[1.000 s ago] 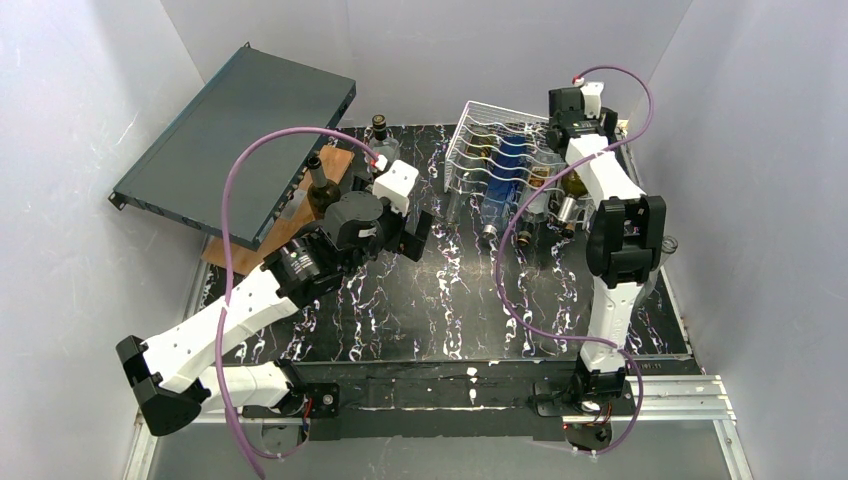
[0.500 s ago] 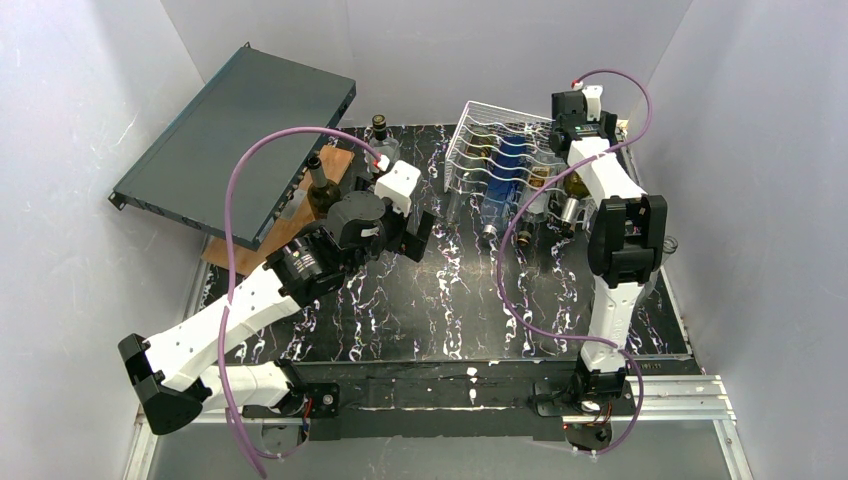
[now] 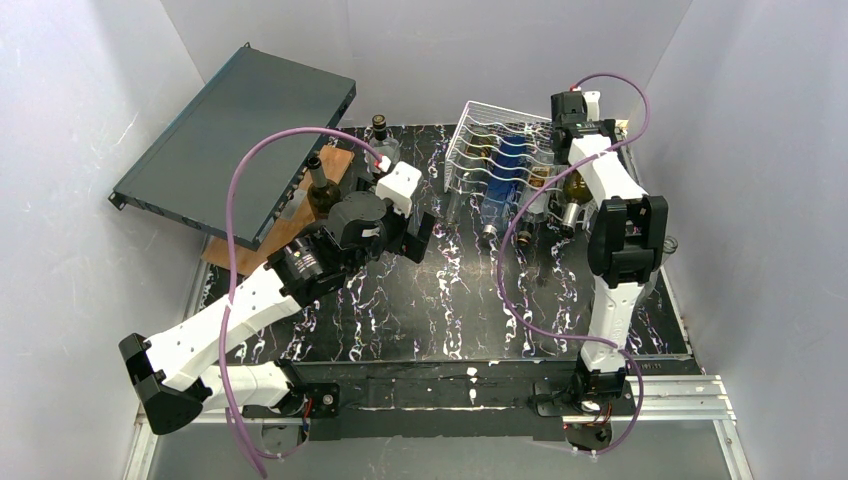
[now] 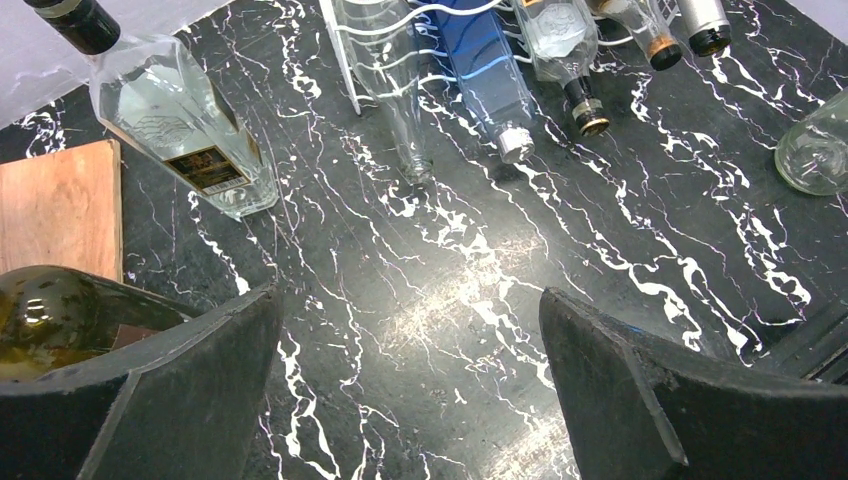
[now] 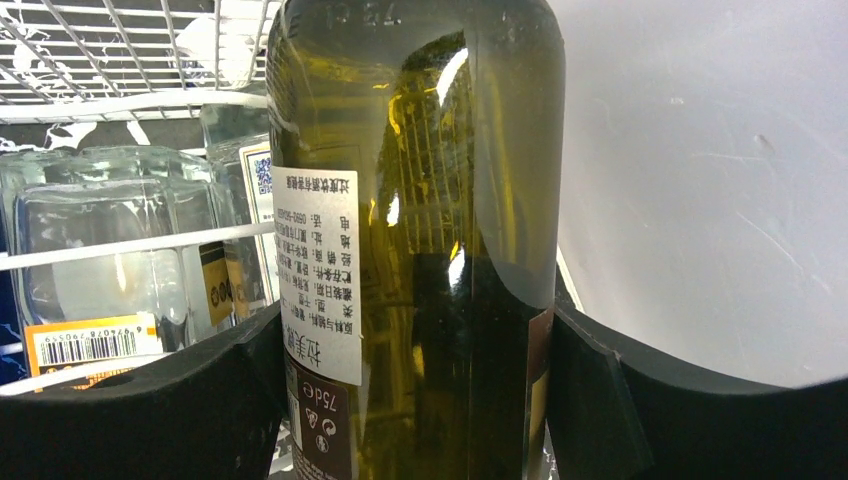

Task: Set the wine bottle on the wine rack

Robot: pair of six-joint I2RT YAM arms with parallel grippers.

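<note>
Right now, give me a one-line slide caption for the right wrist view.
Right gripper grips an olive-green glass wine bottle; white wire wine rack holding clear glass bottles behind, left.

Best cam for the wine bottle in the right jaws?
Right wrist: the wine bottle fills the frame between the jaws, label visible. Top external shows only a sliver at the right end of the wine rack. Left wrist misses it.

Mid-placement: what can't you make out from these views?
- Right wrist: the wine bottle fills the frame, its neck and base cut off, so its seating in the wine rack is hidden.
- Top external: same bottle mostly under the right arm.
- Left wrist: green bottle half behind the left fingers.
</note>
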